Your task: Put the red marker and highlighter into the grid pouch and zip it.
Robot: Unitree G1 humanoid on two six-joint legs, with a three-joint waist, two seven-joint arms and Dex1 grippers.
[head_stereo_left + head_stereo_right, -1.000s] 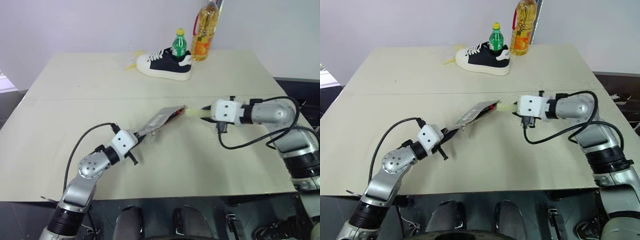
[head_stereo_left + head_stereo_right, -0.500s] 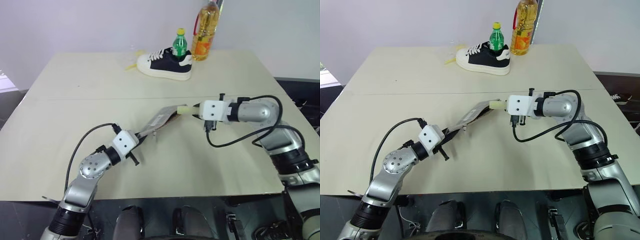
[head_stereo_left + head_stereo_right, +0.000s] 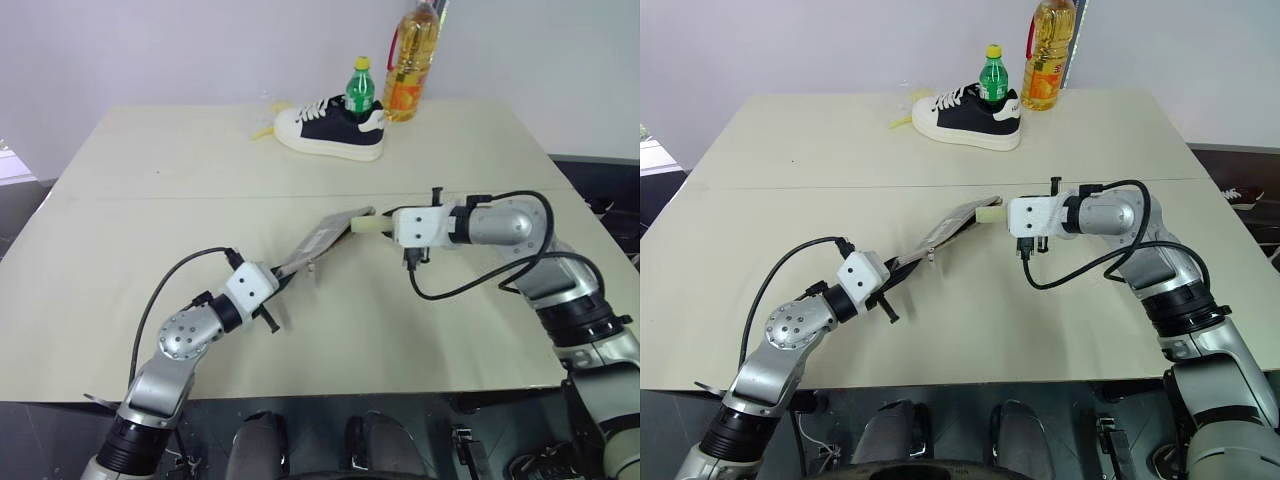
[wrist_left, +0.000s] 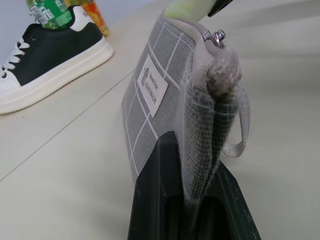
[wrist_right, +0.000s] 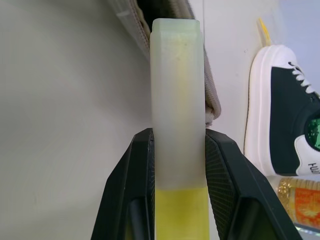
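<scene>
My left gripper (image 3: pixel 284 277) is shut on the lower end of the grid pouch (image 3: pixel 322 238), a grey fabric case with white lines and a small label (image 4: pixel 152 83), and holds it slanted up off the table. The pale yellow highlighter (image 3: pixel 366 225) sits clamped in my right gripper (image 3: pixel 386 224), its black fingers (image 5: pixel 135 185) pressed on both sides of the barrel (image 5: pixel 176 90). The highlighter's pale tip is at the pouch's open upper end (image 5: pixel 125 14). The red marker is hidden.
At the far side of the beige table (image 3: pixel 150 200) lies a black-and-white sneaker (image 3: pixel 330 128) with a green bottle (image 3: pixel 359 85) standing in it. A tall oil bottle (image 3: pixel 413 60) stands beside them. A small yellow scrap (image 3: pixel 262 131) lies by the sneaker's toe.
My right gripper has carried the highlighter leftward, from a short way off the pouch to its open end. The left gripper and pouch have stayed in place.
</scene>
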